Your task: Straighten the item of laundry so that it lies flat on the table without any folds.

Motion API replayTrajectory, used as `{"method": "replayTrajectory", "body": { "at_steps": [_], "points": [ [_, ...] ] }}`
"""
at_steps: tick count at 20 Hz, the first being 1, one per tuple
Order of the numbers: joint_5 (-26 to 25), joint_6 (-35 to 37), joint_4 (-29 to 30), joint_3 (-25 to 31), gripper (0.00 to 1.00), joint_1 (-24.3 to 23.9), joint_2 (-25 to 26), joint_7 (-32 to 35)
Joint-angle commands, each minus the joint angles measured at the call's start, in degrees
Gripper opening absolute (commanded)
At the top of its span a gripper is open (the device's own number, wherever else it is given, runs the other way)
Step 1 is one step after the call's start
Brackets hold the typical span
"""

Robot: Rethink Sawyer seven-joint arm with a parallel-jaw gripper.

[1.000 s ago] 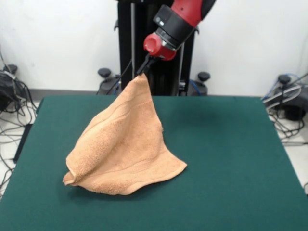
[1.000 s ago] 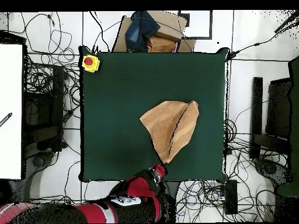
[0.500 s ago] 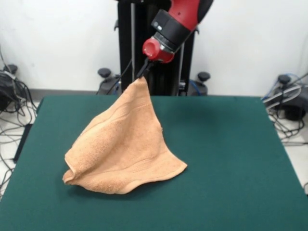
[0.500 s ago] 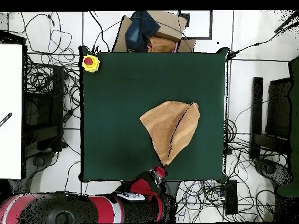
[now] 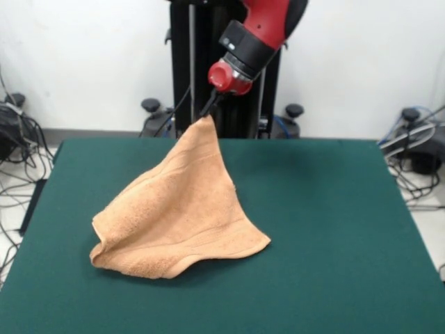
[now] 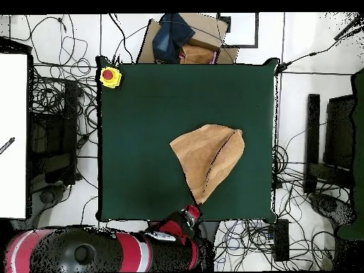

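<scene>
Peach-orange terry cloth rises in a tent shape from a dark green felt table point(image 5: 334, 229). Reading the front view from left to right: the towel point(image 5: 177, 216) has its lowest, crumpled corner resting on the table at the left, then climbs in a long diagonal ridge to a single raised corner near the centre top, then falls to a flatter corner lying on the felt at the right. The gripper point(image 5: 206, 111), on a red and black arm, is closed on that raised corner (its slim dark tips pinch the cloth right at the peak). The towel hangs down and toward the camera from the grip, its ridge running away from the robot. Judging by the folds, flattening likely depends on drawing the held corner back toward the robot's side.
</scene>
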Motion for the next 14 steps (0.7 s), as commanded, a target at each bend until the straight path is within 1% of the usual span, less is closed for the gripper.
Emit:
{"method": "replayTrajectory", "body": {
  "at_steps": [1,14],
  "points": [
    [-0.4,-3.6,-1.0,7.4,0.00,-0.9,3.0,18.7],
    [-0.2,-7.0,-0.7,7.1,0.00,-0.4,5.9,19.0]
  ]
}}
